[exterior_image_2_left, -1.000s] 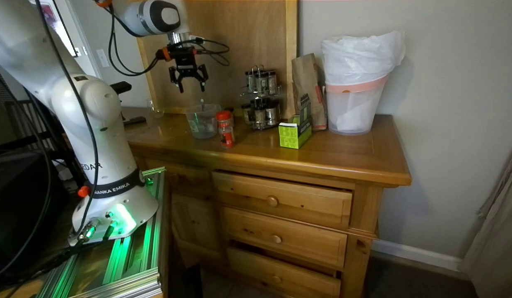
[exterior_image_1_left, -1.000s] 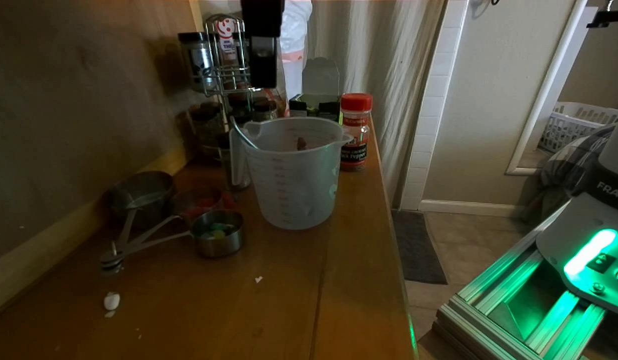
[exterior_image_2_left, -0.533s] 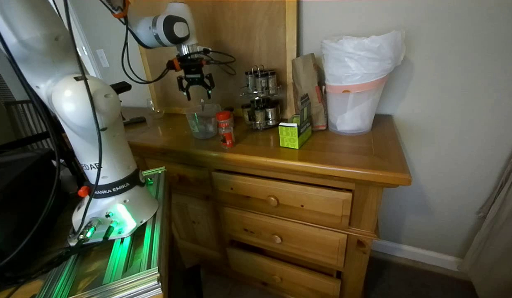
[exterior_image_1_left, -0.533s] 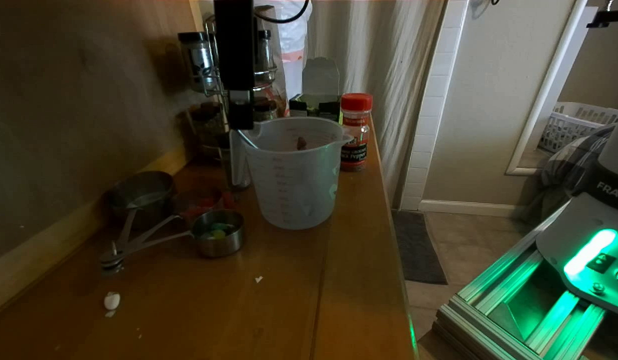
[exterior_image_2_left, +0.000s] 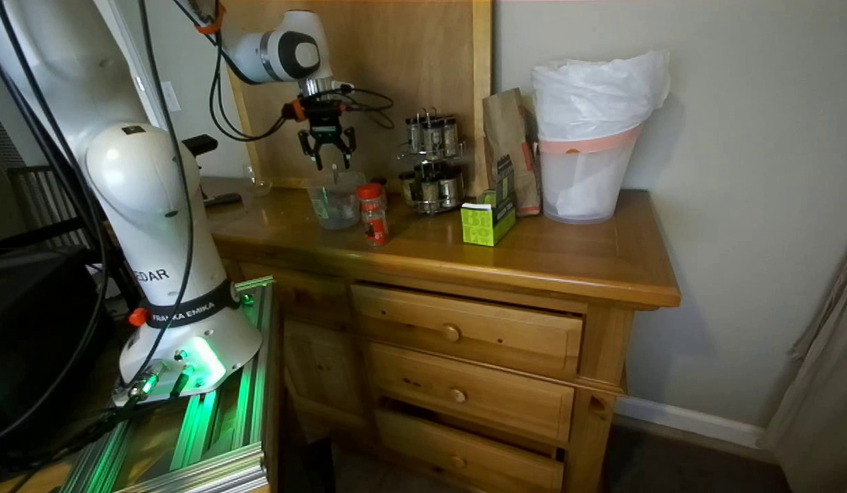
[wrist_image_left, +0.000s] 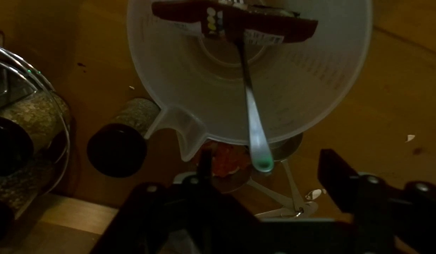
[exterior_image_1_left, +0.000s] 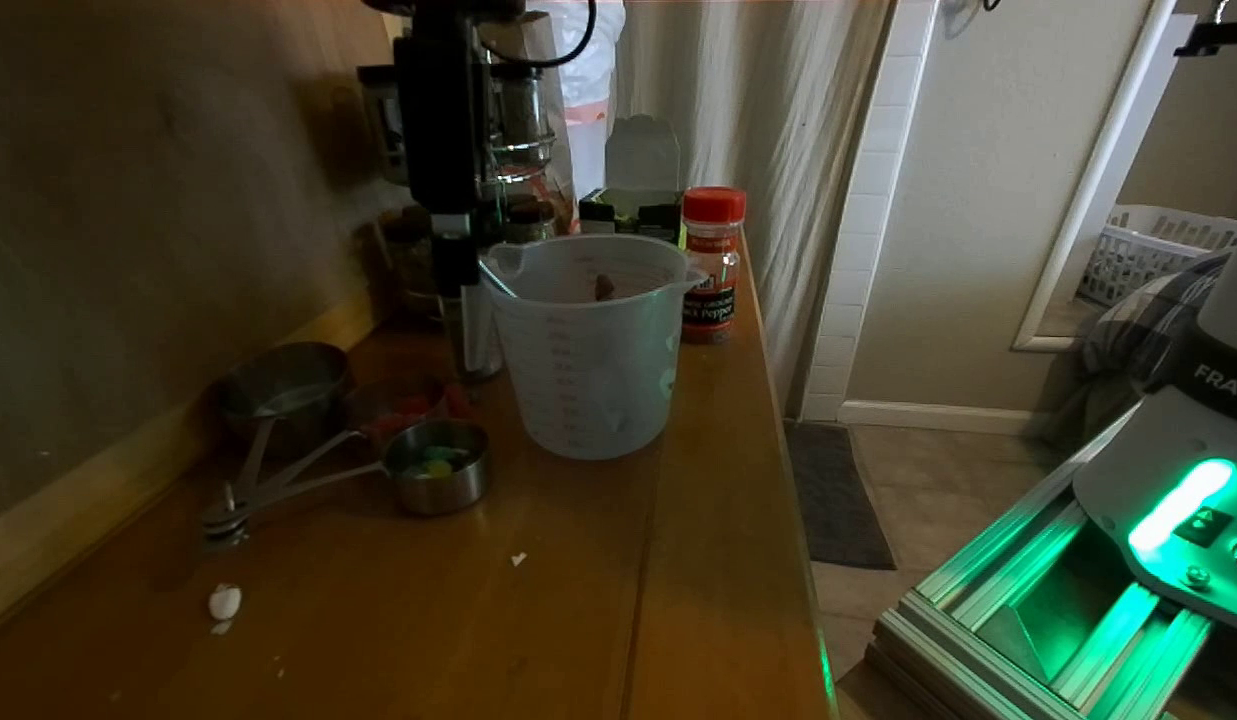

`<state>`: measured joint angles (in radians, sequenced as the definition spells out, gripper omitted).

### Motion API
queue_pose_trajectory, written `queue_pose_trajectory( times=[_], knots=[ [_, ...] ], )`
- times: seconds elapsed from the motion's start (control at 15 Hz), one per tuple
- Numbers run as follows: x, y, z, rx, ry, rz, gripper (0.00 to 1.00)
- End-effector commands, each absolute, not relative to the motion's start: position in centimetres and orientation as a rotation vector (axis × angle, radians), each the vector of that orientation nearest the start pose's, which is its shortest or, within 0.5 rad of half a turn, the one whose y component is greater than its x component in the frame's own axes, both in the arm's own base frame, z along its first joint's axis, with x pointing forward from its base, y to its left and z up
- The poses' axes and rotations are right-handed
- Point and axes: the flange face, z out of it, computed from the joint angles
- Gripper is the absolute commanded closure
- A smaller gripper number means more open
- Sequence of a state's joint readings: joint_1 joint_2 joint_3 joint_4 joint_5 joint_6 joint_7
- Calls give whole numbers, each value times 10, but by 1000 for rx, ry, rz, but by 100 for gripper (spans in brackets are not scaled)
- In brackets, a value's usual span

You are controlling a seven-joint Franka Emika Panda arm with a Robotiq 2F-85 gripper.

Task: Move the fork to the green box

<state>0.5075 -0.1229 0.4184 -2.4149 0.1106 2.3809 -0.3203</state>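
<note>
A metal utensil, the fork by the task, leans in a translucent plastic jug (exterior_image_1_left: 593, 370); its handle (wrist_image_left: 255, 123) sticks out over the rim. Its lower end is hidden under a dark red packet (wrist_image_left: 260, 24). The handle also shows in both exterior views (exterior_image_1_left: 498, 280) (exterior_image_2_left: 335, 174). My gripper (wrist_image_left: 265, 158) is open and empty. In the wrist view the handle's end appears between the fingers, apart from both. In an exterior view the gripper (exterior_image_2_left: 333, 164) hangs just above the jug. The bright green box (exterior_image_2_left: 488, 224), its lid up, stands further along the wooden top.
A red-capped pepper bottle (exterior_image_2_left: 374, 219) stands beside the jug. A wire spice rack (exterior_image_2_left: 431, 171) stands behind, with a loose spice jar (wrist_image_left: 119, 144) by the jug. Metal measuring cups (exterior_image_1_left: 438, 475) lie near it. A paper bag (exterior_image_2_left: 512, 150) and lined bin (exterior_image_2_left: 584, 150) stand near the box.
My gripper has come down towards the jug and the handle's end, shifting slightly right in an exterior view. It has begun to close. The jug, utensil and box have not moved.
</note>
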Motion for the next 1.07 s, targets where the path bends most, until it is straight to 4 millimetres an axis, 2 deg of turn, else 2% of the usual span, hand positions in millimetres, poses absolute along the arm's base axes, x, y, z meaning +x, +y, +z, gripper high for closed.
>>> queue_pose_trajectory(
  times=[0.0, 0.13, 0.2, 0.27, 0.47, 0.67, 0.73, 0.8, 0.87, 1.0],
  knots=[
    [295, 387, 363, -2607, -1706, -121, 36],
    [296, 387, 362, -2618, -1709, -121, 40],
    [296, 387, 361, -2620, -1712, -121, 48],
    [296, 387, 361, -2622, -1714, -126, 49],
    [296, 387, 362, -2629, -1724, -127, 72],
    [295, 386, 364, -2632, -1729, -131, 82],
    [295, 386, 364, -2632, -1731, -134, 95],
    [295, 386, 365, -2632, -1732, -136, 100],
    [294, 386, 367, -2632, -1733, -135, 96],
    [290, 381, 377, -2621, -1723, -147, 96]
  ],
)
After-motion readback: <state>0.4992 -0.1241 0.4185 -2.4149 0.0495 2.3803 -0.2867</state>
